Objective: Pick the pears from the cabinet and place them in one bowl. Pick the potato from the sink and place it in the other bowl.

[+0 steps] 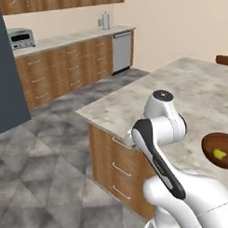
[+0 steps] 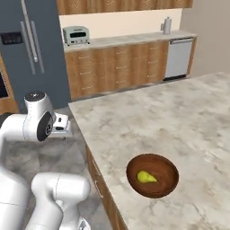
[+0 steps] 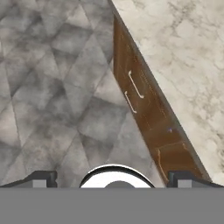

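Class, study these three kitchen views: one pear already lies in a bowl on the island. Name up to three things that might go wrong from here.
1. The bowl holding the pear sits near the island counter edge; a careless arm sweep might knock it.
2. The open, empty end effector hangs over the floor beside the island drawers; swinging could clip them.
3. A second bowl is barely visible at the frame edge, so placement there may be misjudged.

Grey mottled tile floor; marble-topped wooden island; brown drawer run along the beige wall; silver dishwasher.
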Robot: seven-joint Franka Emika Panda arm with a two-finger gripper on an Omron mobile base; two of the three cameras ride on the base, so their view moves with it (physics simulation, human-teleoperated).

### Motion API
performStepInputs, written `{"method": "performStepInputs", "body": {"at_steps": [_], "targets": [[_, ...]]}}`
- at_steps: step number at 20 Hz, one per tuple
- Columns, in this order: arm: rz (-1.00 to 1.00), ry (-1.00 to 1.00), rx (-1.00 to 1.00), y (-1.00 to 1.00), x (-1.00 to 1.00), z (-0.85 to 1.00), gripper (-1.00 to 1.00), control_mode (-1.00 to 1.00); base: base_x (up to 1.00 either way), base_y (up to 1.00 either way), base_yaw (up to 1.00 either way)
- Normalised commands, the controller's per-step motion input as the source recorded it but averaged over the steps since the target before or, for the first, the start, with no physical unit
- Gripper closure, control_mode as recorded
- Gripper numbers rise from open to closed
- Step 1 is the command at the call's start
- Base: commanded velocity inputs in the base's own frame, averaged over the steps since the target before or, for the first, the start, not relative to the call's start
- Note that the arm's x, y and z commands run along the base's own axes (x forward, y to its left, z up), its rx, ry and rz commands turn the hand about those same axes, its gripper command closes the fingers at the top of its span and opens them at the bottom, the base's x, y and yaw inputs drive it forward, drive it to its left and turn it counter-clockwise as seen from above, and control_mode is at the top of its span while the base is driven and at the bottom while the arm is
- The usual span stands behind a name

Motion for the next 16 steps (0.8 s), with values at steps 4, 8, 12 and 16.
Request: {"method": "performStepInputs", "body": {"at_steps": [4, 8, 12, 16], "targets": [[0.0, 0.0, 0.0, 0.0, 0.0, 0.0, -1.0, 1.0, 0.0, 0.05, 0.5], [0.0, 0.0, 0.0, 0.0, 0.0, 0.0, -1.0, 1.0, 0.14, -0.06, 0.46], [0.0, 0.0, 0.0, 0.0, 0.0, 0.0, -1.0, 1.0, 0.2, -0.07, 0.48], [0.0, 0.0, 0.0, 0.0, 0.0, 0.0, -1.0, 1.0, 0.14, -0.05, 0.46]]}}
